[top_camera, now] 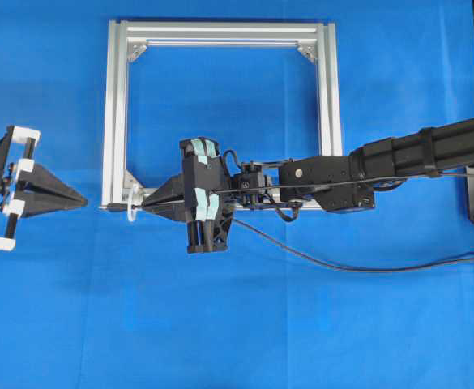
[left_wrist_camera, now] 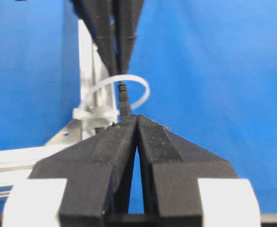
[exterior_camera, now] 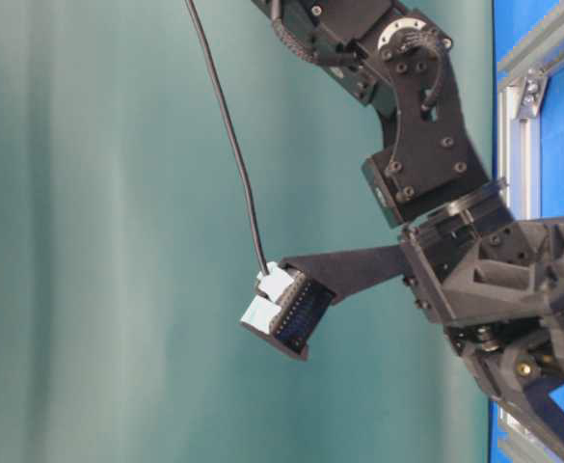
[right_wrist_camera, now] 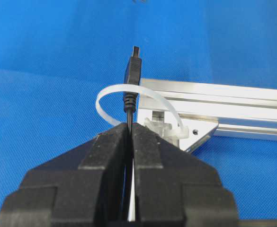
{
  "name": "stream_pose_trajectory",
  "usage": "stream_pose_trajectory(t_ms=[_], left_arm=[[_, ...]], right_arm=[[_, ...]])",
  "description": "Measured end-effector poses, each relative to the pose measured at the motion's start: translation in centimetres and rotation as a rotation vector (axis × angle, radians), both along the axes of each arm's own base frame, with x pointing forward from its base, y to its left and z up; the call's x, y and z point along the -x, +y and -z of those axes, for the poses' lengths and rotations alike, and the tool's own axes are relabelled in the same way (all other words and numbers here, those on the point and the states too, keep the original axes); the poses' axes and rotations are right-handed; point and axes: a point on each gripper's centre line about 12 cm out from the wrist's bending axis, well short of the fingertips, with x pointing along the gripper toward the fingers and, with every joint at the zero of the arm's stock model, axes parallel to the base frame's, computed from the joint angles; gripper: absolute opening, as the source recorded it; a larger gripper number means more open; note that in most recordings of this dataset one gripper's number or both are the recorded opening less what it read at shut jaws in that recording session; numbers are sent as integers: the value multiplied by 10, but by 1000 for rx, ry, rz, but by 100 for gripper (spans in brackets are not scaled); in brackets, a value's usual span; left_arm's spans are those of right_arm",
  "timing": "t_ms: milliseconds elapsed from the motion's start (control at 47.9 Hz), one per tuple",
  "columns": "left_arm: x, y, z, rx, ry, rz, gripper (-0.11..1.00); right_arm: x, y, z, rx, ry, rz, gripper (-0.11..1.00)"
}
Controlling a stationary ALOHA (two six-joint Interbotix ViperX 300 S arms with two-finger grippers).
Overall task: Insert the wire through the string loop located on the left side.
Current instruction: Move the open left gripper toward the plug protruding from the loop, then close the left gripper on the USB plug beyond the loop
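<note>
Two claws on show, and both are pressed together. The right claw (right_wrist_camera: 129,125) is pinching the wire (right_wrist_camera: 129,111) just behind its small dark plug (right_wrist_camera: 132,78), and that plug already pokes through the string loop (right_wrist_camera: 138,101), which stands at the lower-left corner of the metal frame (right_wrist_camera: 233,101). From above, the left claw (top_camera: 81,199) sits off to the left of the frame corner, fingertips together and holding nothing, pointing at the plug tip but clear of it.

Handling-wise, I'd call the wire light and floppy: its long tail sags across the blue cloth (top_camera: 245,324) behind the right arm, so only the short stretch beyond the grip stays straight. The plug looks like the stiff part and the sensible place for the left claw to take hold, on the body past the loop. The loop seems thin and springy, easy to bend or drag if the plug snags, so a pull straight along the wire is what I'd want.

No brand, label or readable writing anywhere; only strips of pale green tape (top_camera: 206,148) on the right wrist.
</note>
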Motion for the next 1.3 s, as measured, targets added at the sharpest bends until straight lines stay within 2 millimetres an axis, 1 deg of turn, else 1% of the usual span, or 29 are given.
stream_pose_trajectory(t_ms=[251, 376, 543, 731, 794, 836, 878, 940, 1066, 1128, 1170, 1191, 1295], left_arm=[[1, -1, 1, -4, 15, 6, 0], [-2, -2, -2, -1, 8, 6, 0], [-12, -4, -7, 0, 0, 6, 0], [-28, -6, -11, 1, 2, 4, 1], [-32, -7, -12, 1, 3, 4, 3], [-35, -8, -12, -1, 5, 6, 8], [-37, -8, -12, -1, 8, 5, 15], [-39, -9, -11, 1, 11, 4, 32], [-41, -10, -12, 5, 13, 4, 72], [-42, -10, -12, 7, 10, 4, 86], [-41, -9, -12, 8, 14, 2, 91], [-41, -9, -12, 9, 14, 0, 92], [-41, -8, -10, 12, 25, -6, 91]], right_arm=[[0, 0, 0, 0, 0, 0, -10], [0, 0, 0, 0, 0, 0, -10], [0, 0, 0, 0, -2, 0, -10], [0, 0, 0, 0, -2, 0, -10], [0, 0, 0, 0, -2, 0, -10], [0, 0, 0, 1, 0, -1, -10], [0, 0, 0, 0, -2, 0, -10], [0, 0, 0, 0, -2, 0, -10], [0, 1, 0, 0, 0, -2, -10], [0, 0, 0, 1, 0, -1, -10], [0, 0, 0, -1, -1, 1, -10], [0, 0, 0, 0, -2, 0, -10], [0, 0, 0, 0, 0, 0, -10]])
